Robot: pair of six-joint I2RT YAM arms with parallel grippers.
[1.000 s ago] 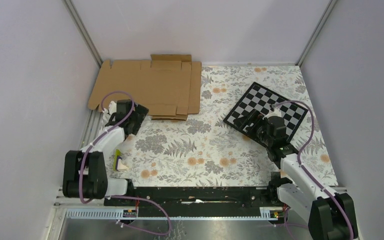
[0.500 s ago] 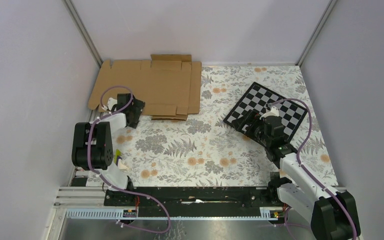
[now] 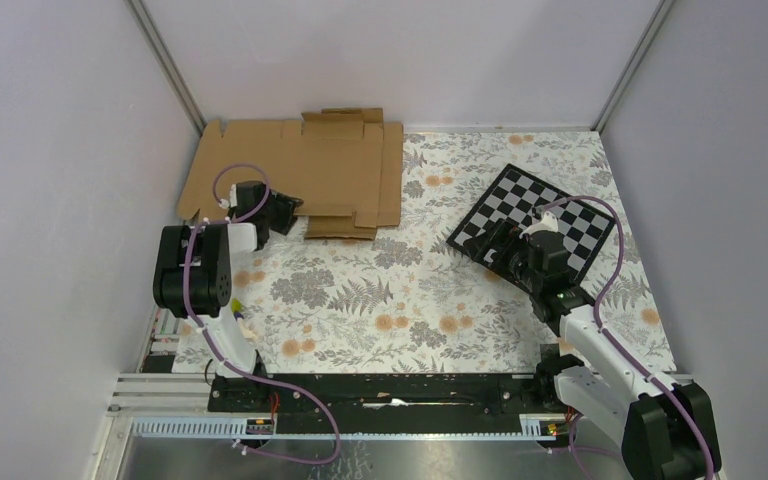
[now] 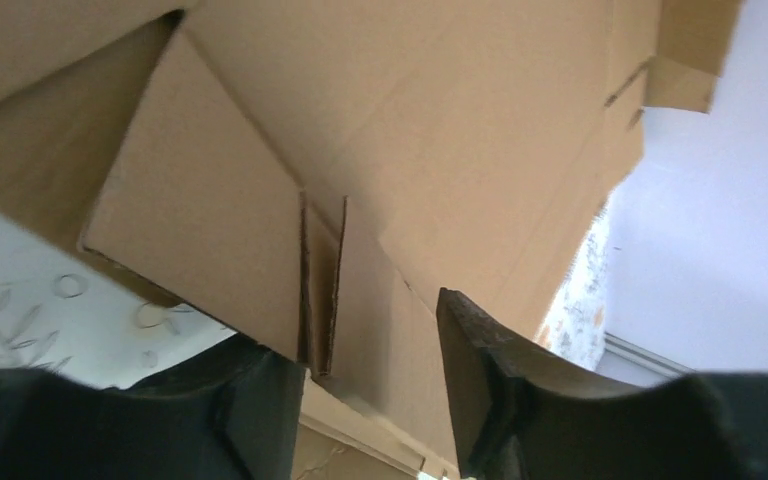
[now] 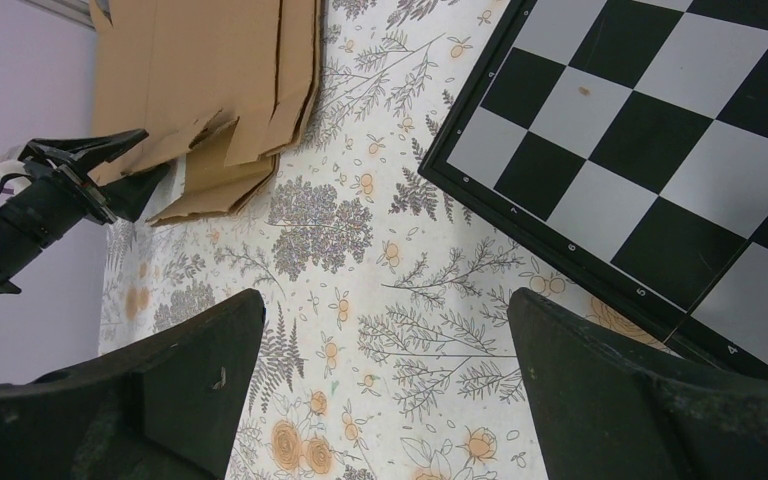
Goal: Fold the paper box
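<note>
The paper box [image 3: 300,165] lies flat in the far left corner of the tabletop [image 3: 390,290]. It sits on a second brown sheet [image 3: 392,180] that peeks out along its right and near sides. From above, the left arm [image 3: 195,265] covers part of the near edge of the cardboard, but the near left corner shows. The left fingers [image 3: 285,212] are at the near edge of the cardboard. In the left wrist view that edge runs between them, but the cardboard fills most of the picture and is partly cut off. I cannot tell if the fingers squeeze it or only sit beside it. The right fingers [image 5: 190,390] are spread wide with nothing between them, over the tabletop just beside the checkerboard [image 3: 560,215]. The right arm [image 3: 600,340] hides the board's near corner. A small yellow and white thing [image 3: 238,322] by the left arm is too small to make out. A second ago the left arm had its elbow raised, with its fingers wider and nearer the left end of that edge. Now its elbow is lower and further forward, and the fingers are further along. The right arm has barely moved.
</note>
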